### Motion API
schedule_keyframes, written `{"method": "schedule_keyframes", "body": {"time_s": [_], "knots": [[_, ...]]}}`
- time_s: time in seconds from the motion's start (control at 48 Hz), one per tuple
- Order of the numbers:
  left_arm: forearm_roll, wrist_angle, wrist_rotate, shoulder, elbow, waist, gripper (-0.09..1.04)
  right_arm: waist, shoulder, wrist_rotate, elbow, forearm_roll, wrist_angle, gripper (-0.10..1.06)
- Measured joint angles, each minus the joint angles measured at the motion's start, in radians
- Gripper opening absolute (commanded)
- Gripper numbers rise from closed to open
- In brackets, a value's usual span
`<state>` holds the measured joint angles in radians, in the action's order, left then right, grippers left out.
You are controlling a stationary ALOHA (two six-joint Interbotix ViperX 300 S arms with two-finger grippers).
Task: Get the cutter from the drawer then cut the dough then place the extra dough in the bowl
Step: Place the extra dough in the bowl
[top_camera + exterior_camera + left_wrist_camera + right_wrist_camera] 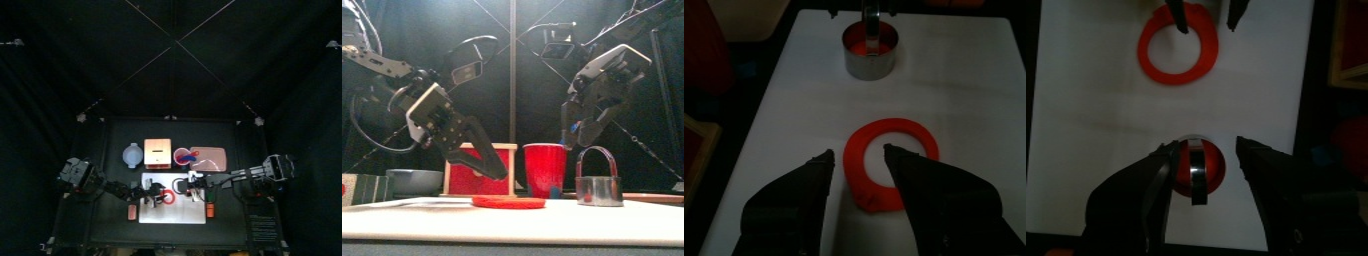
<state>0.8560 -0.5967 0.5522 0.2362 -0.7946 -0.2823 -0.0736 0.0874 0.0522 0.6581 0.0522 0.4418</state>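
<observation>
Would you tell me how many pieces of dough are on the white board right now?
2: a red ring lying flat near the left gripper, and a cut disc inside the cutter below the right gripper. None seems hidden.

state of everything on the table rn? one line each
Dough ring: flat on the board, centre cut out.
Cutter: upright on the board, red dough inside.
Left gripper: open, over the ring's edge.
Right gripper: open, above the cutter.
Bowl: upright.
Cup: upright.
Drawer: looks shut.
</observation>
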Motion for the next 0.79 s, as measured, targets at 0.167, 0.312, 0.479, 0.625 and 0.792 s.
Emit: {"method": "schedule_keyframes", "body": {"time_s": [0.167, 0.312, 0.479, 0.625, 0.792], "knots": [[-0.003, 0.060, 0.000, 0.017, 0.011, 0.041, 0.83, -0.018, -0.018, 0.002, 0.000, 0.006, -0.002, 0.85], [-0.015, 0.107, -0.002, 0.017, 0.014, 0.058, 0.83, -0.028, -0.020, 0.002, 0.000, 0.009, -0.002, 0.85], [-0.055, 0.178, -0.008, 0.015, 0.021, 0.069, 0.83, -0.026, -0.018, 0.002, 0.000, 0.011, -0.002, 0.85], [-0.069, 0.238, -0.006, 0.012, 0.029, 0.071, 0.77, -0.026, -0.020, 0.002, -0.002, 0.011, -0.002, 0.85], [-0.072, 0.272, -0.008, 0.011, 0.040, 0.071, 0.66, -0.026, -0.020, 0.002, -0.002, 0.009, 0.000, 0.85]]}}
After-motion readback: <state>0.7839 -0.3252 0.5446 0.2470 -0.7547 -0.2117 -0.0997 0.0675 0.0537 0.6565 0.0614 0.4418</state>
